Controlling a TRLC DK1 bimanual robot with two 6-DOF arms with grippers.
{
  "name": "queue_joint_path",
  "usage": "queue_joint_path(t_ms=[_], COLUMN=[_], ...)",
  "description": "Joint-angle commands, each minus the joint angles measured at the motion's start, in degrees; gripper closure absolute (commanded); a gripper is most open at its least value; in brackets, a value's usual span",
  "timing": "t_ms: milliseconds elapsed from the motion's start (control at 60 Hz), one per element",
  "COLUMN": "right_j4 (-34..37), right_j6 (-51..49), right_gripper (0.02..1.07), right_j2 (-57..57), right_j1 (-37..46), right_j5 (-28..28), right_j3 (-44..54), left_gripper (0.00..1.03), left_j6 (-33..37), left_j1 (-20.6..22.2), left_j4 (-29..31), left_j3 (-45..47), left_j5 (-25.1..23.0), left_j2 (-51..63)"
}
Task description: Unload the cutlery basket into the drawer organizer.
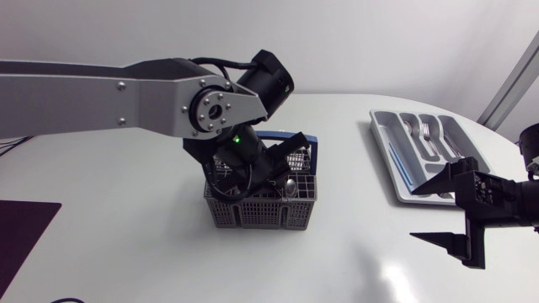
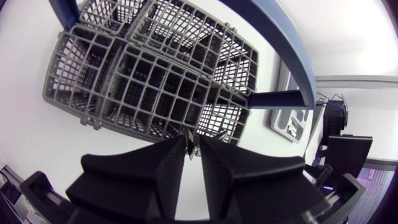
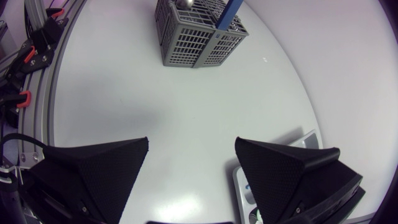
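Cutlery basket [image 1: 261, 215] — my left gripper [image 2: 193, 149] clamps a thin utensil [image 2: 187, 142] for lifting out; right gripper [image 1: 421, 215] hangs spread at four o'clock.

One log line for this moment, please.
left gripper in basket, shut on utensil | right gripper open, beside organizer | forks in organizer

Left claw [image 2: 191, 143] pinched together, right claw [image 3: 192, 142] spread wide.
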State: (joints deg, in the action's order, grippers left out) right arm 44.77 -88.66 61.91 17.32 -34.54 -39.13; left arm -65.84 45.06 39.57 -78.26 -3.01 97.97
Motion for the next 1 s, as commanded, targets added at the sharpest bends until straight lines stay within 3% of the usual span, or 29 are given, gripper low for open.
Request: queue_joint_path(t_ms=[0, 183, 483, 983], right_j4=[-0.13, -0.21, -0.21, -1.09], right_j6=[0.16, 0.07, -0.19, -0.11], right_gripper=[0.07, 0.07, 0.07, 0.07], right_j2=[-0.12, -0.12, -0.21, -0.47], right_j1=[-0.36, -0.36, -0.36, -0.36], right_j5=[-0.44, -0.44, -0.44, -0.44], right_j3=[1.52, 1.52, 1.87, 2.4], left_gripper=[0.86, 0.88, 1.0, 1.0], left_j6=[-1.57, -1.57, 0.1, 0.63], left_j1=[0.29, 0.29, 0.12, -0.32], left_j4=[0.59, 0.86, 1.65, 1.91], left_j3=[-1.72, -1.99, -3.66, -3.83], left_j5=[-0.42, -0.42, 0.28, 0.63], left_j2=[1.87, 2.31, 2.92, 2.66])
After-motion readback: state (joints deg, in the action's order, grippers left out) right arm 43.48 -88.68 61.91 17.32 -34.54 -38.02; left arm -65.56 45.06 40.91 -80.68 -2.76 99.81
